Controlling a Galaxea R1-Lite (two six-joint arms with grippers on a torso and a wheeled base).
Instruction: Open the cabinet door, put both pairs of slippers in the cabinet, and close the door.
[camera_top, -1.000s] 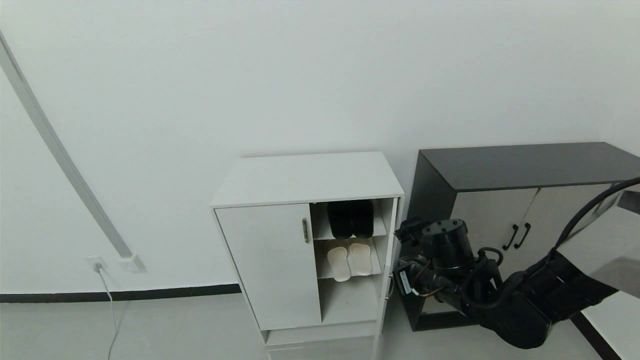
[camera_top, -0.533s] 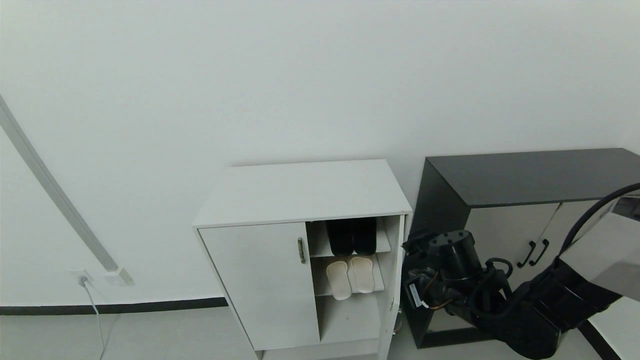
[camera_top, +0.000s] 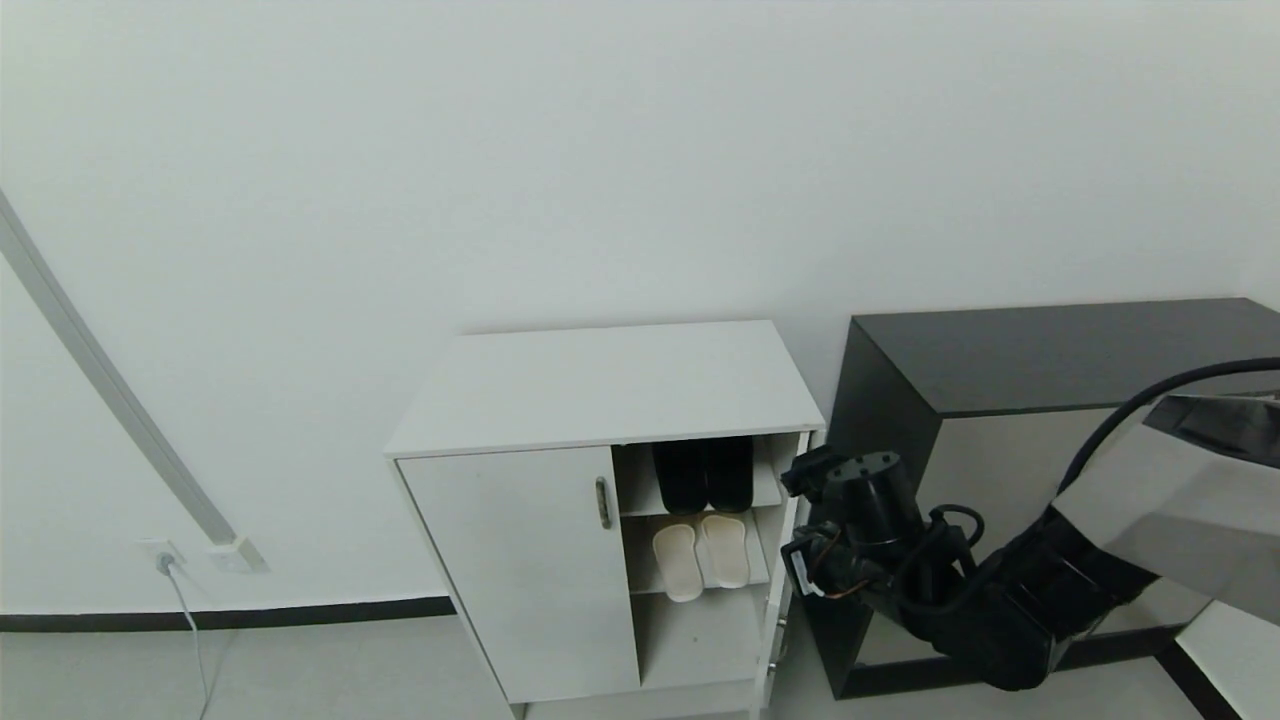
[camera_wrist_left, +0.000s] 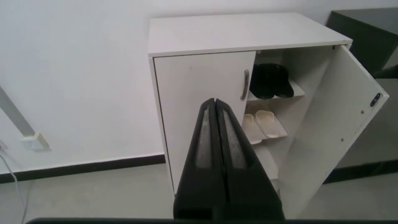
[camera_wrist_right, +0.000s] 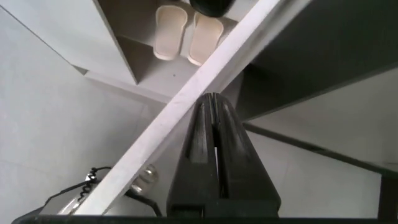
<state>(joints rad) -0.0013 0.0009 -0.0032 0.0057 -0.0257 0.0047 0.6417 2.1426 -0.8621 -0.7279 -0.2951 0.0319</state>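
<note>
Right tool (camera_wrist_right: 213, 96), clenched empty, is hanging by the open door (camera_wrist_right: 242, 37); black slippers (camera_top: 703, 472) and white slippers (camera_top: 700, 545) are lying on cabinet (camera_top: 610, 385) shelves. Closing is seemingly starting, calling for pushing that door shut.

The cabinet (camera_top: 600, 385) is plain white all over, its open door (camera_wrist_left: 339, 118) white too, with a dull grey metal handle (camera_top: 603, 502). The upper slippers (camera_top: 703, 472) are black; the lower slippers (camera_top: 700, 548) are cream. The second cabinet (camera_top: 1050, 350) has a black top and side and a grey front. The wall (camera_top: 600, 150) is white, the floor (camera_top: 300, 670) pale grey, the skirting (camera_top: 230, 613) a black band, the conduit (camera_top: 110, 378) light grey. The left gripper (camera_wrist_left: 214, 102) and right gripper (camera_wrist_right: 213, 96) are black.
</note>
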